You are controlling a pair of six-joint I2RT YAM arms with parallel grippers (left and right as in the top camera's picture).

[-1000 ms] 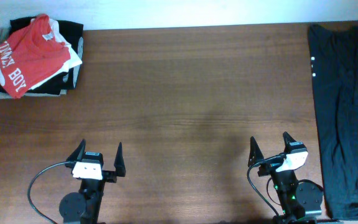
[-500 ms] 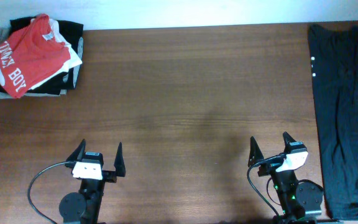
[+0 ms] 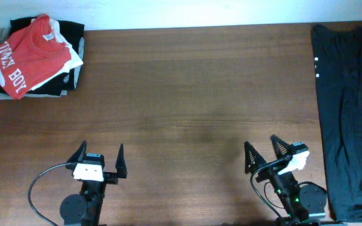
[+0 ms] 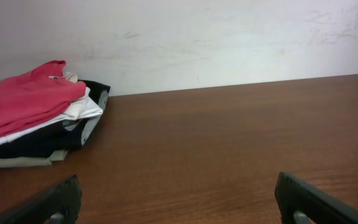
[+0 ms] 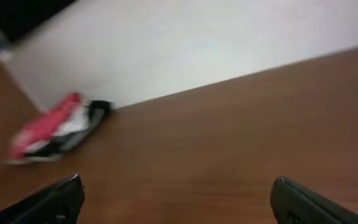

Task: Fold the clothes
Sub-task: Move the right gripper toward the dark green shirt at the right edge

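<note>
The black T-shirt (image 3: pixel 347 113) lies stretched along the table's right edge, from the back to the front, with small white marks near its top left. My right gripper (image 3: pixel 264 152) is open and empty at the front right, a little left of the shirt, turned toward the left. My left gripper (image 3: pixel 99 156) is open and empty at the front left. Neither wrist view shows the black shirt; each shows open fingers over bare wood, the left gripper (image 4: pixel 176 199) and the right gripper (image 5: pixel 176 196).
A pile of folded clothes topped by a red shirt with white lettering (image 3: pixel 27 58) sits at the back left corner; it also shows in the left wrist view (image 4: pixel 33 106) and blurred in the right wrist view (image 5: pixel 51 127). A pale wall runs behind the table.
My right gripper has swung to the left, away from the black shirt; its view is blurred by motion. The left arm and the clothes have not moved.
</note>
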